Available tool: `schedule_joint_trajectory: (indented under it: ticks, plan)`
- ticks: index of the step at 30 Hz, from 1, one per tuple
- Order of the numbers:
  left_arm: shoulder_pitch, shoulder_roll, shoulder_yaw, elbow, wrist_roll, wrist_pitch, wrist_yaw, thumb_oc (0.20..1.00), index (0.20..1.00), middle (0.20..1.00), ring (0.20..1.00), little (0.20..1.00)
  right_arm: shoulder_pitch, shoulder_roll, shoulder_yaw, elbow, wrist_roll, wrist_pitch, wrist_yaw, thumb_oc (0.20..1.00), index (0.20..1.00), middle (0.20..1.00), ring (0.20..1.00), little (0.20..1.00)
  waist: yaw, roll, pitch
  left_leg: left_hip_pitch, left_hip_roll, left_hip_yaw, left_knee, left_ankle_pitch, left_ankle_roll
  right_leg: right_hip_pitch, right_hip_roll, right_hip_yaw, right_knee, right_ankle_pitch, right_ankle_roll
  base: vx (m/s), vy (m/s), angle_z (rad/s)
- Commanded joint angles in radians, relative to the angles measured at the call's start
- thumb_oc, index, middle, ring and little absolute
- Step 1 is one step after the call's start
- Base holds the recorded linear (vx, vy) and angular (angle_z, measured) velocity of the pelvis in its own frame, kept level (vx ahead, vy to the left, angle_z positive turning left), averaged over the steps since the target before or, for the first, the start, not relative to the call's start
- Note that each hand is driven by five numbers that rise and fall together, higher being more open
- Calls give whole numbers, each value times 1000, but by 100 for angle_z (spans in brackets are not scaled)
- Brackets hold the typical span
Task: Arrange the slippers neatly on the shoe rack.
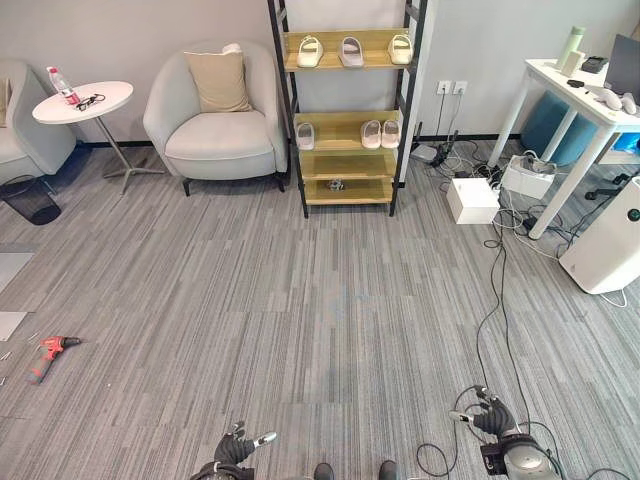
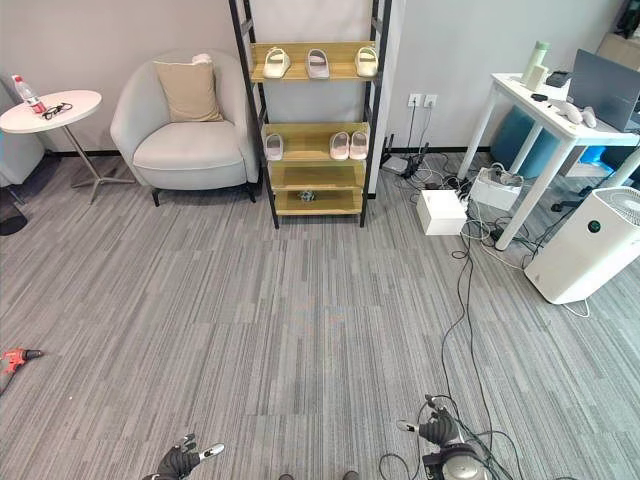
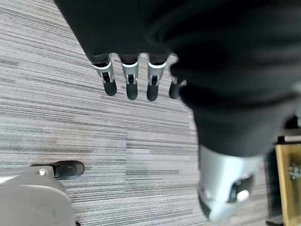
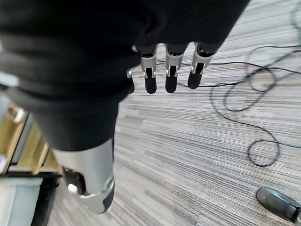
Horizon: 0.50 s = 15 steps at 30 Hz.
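slippers [image 1: 349,50]: 6, 3 top shelf + 3 middle | shoe rack [image 1: 345,110]: 1 | armchair [image 1: 215,120]: 2 | drill [image 1: 48,353]: 1 | robot hand [image 1: 236,448]: 2

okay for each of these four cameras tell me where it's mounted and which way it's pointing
Left eye view: on the head, looking down and forward at the shoe rack with slippers; both hands low.
Right eye view: beside it, same scene.
Left wrist view: on the left wrist, along the open left hand to carpet.
Right wrist view: on the right wrist, along the open right hand to carpet.
Shared: eye views match; both wrist views catch the rack's edge.
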Motion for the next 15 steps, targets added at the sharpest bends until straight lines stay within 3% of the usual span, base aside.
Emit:
schedule_joint_trajectory:
  ticks: [1, 15]
  plan:
    - [-85, -4, 8, 40, 35, -24, 17, 1000, 1000, 1000, 1000, 1000, -36, -29, 19, -22, 27, -38, -16, 1000, 1000, 1000, 1000, 1000, -1, -33, -8, 20, 41, -16, -1, -61, -57, 53, -75, 8, 1, -110, 94, 0, 0, 0]
    - [-67, -2, -19, -76, -18, -29, 16, 1000, 1000, 1000, 1000, 1000, -19, 22, 16, 44, 158, -36, 19, 1000, 1000, 1000, 1000, 1000, -7, -28, -10, 17, 40, -16, -1, -59, -59, 51, -78, 3, 1, -110, 93, 0, 0, 0]
